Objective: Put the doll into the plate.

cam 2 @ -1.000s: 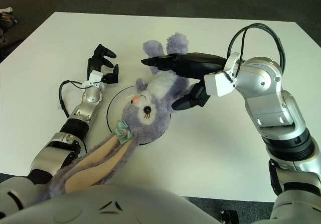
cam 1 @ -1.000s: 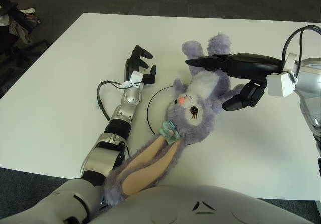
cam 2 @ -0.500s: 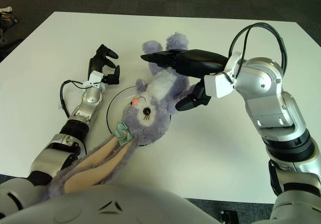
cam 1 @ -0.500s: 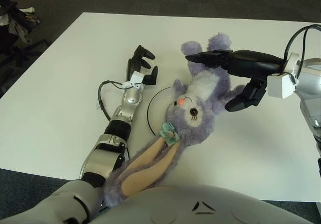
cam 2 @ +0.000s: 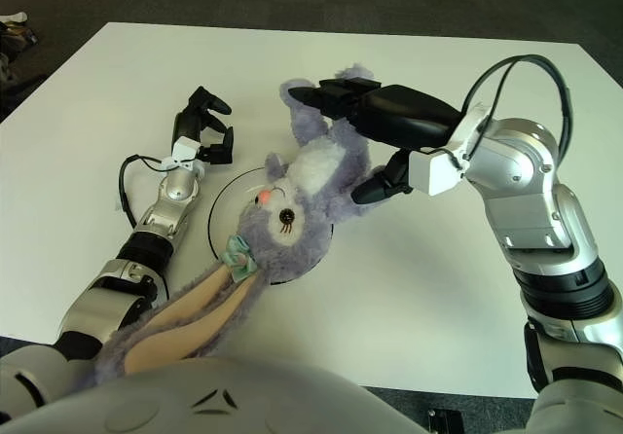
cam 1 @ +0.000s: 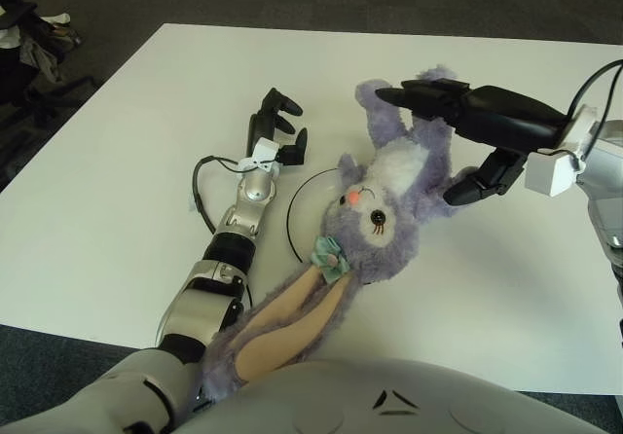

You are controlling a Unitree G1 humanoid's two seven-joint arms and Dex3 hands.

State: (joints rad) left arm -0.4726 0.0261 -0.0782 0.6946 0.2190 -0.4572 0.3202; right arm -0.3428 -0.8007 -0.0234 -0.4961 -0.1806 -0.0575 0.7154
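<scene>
Above the far rim of the plate [cam 2: 219,210], the right hand [cam 2: 375,123] is open over the purple plush rabbit doll [cam 2: 302,196]: its long black fingers [cam 2: 336,91] reach across the doll's feet on the far side, and the thumb [cam 2: 375,189] stands apart at the doll's near right, so the lower body is not pinched between them. The right forearm runs away from the plate to the right, with a black cable looping over its white wrist block. The doll lies slanted on the plate and table, feet pointing away from the plate toward the far table edge and head over the plate. Its face, with a pink nose and one dark eye, lies across the right part of the plate, hiding that side of the rim. A teal bow [cam 2: 236,252] sits at the base of the long ears [cam 2: 185,322], which trail from the plate's near edge toward the robot's body, past the near edge of the white table [cam 2: 438,298]. The plate is white with a thin dark rim, and only its left arc shows. Left of the plate, just beside that arc, the left hand [cam 2: 202,125] shows over the table, its dark fingers loosely curled and holding nothing, forearm stretching back toward the robot.
</scene>
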